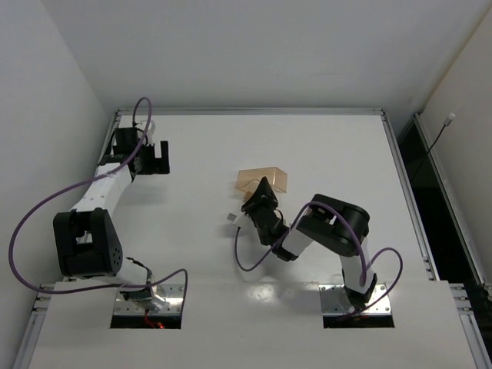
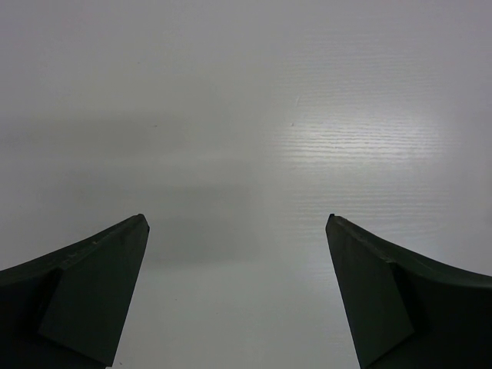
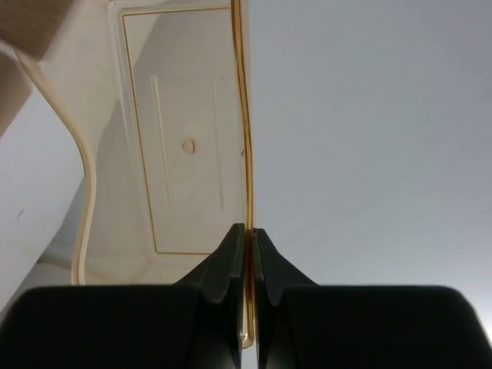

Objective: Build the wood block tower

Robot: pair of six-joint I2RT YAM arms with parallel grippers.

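My right gripper (image 3: 247, 231) pinches the tray (image 3: 192, 192) wall. A small block (image 1: 230, 218) lies just near-left of it. My left gripper (image 2: 237, 220), released, is well apart.

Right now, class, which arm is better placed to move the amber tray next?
Right. The right end effector clamps the tray by its wall; the left end effector hangs open far off at rear left.

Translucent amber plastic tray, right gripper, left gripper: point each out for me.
Translucent amber plastic tray (image 3: 192, 192): right wrist view, bare floor.
Right gripper (image 3: 248, 232): right wrist view, midway between fingertips shut on the tray's wall.
Left gripper (image 2: 237, 219): left wrist view, midway between open fingertips.
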